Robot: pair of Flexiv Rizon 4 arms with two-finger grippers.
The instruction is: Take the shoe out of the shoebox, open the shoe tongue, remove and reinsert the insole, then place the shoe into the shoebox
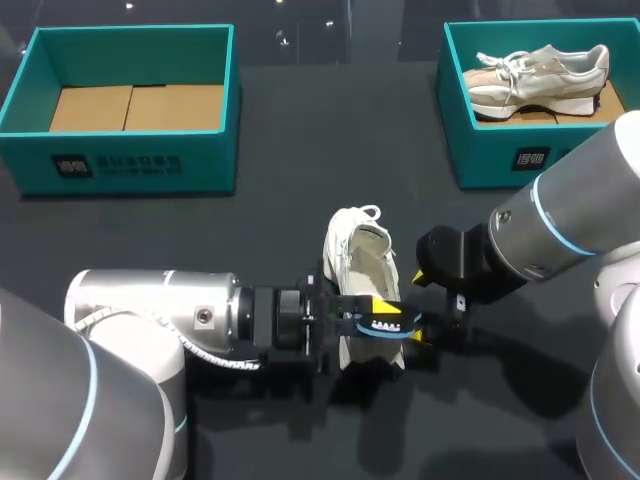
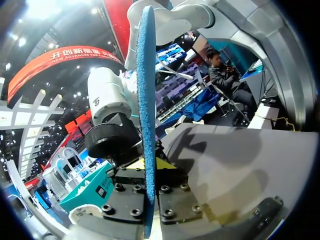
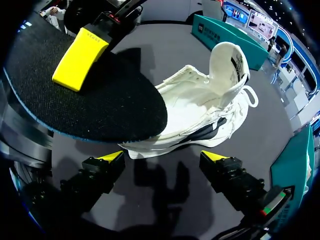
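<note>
A white shoe (image 1: 360,262) is lying on the dark bench (image 1: 300,130) at the middle of the head view, its tongue (image 3: 228,62) being stood upright over the opened mouth. Over the lower part of the shoe in that frame, the insole (image 1: 372,337) is being clamped by the left gripper (image 1: 388,322), whose arm is coming in from the lower left. In the left wrist view the insole is being shown edge-on as a thin blue strip, pressed from both sides by the two fingers (image 2: 176,200). In the right wrist view its black face is being held over the shoe's near end, beside the tongue.

The right gripper (image 3: 164,157), entering from the right of the head view, is being held just right of the insole. Its yellow tips are standing well apart, the shoe's sole lying just ahead of them.

At the top of the head view, one teal shoebox (image 1: 130,160) at the upper left is showing a cardboard floor. The other shoebox (image 1: 480,150) at the upper right is holding a beige sneaker (image 1: 540,72).
</note>
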